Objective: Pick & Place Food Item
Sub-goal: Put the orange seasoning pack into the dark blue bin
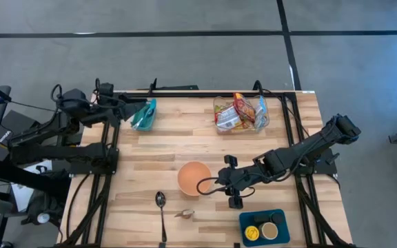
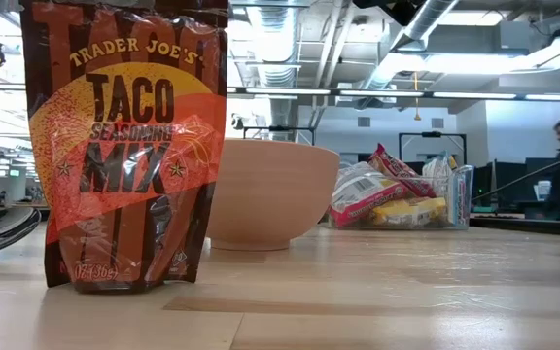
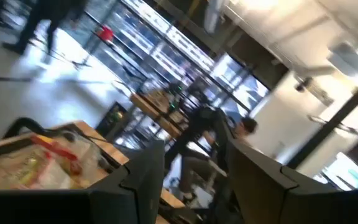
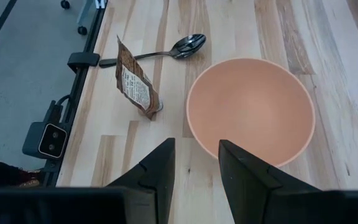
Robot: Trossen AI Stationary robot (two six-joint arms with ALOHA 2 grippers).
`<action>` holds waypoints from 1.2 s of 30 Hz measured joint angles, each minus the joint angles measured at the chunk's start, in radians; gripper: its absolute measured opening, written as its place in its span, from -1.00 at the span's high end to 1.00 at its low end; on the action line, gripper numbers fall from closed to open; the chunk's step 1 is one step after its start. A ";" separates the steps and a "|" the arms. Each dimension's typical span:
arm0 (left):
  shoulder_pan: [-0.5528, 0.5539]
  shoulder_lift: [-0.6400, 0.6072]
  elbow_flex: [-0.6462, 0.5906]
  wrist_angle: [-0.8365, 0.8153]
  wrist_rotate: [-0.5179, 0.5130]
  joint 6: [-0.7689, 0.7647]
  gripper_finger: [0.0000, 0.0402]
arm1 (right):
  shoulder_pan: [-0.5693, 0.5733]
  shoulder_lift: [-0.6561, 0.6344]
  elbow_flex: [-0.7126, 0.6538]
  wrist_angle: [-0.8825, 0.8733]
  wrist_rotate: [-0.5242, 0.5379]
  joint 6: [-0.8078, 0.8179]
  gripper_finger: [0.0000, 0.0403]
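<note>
Right gripper (image 4: 196,163) fingers narrowly parted beside peach bowl (image 4: 250,112) (holding nothing), left gripper (image 3: 194,171) likewise empty

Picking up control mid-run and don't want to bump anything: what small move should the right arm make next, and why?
Probably ease the right gripper past the bowl toward the taco seasoning packet. Its fingers stand apart with nothing between them, hovering at the bowl's rim, while the packet stands upright on the table beside the bowl, near the spoon. The left gripper is moving at the far left corner.
</note>
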 joint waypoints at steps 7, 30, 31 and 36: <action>-0.136 0.055 0.000 -0.006 0.086 -0.001 0.16 | -0.005 0.000 0.000 -0.021 0.000 -0.007 0.42; -0.759 0.540 -0.001 -0.006 -0.197 0.022 0.16 | -0.034 0.000 0.000 -0.029 0.000 -0.008 0.42; -0.773 0.558 -0.001 -0.006 -0.196 -0.021 0.16 | -0.034 0.000 0.000 -0.029 0.000 -0.008 0.42; -0.818 0.632 -0.001 0.029 -0.197 -0.220 0.16 | -0.034 0.000 0.000 -0.029 0.000 -0.008 0.42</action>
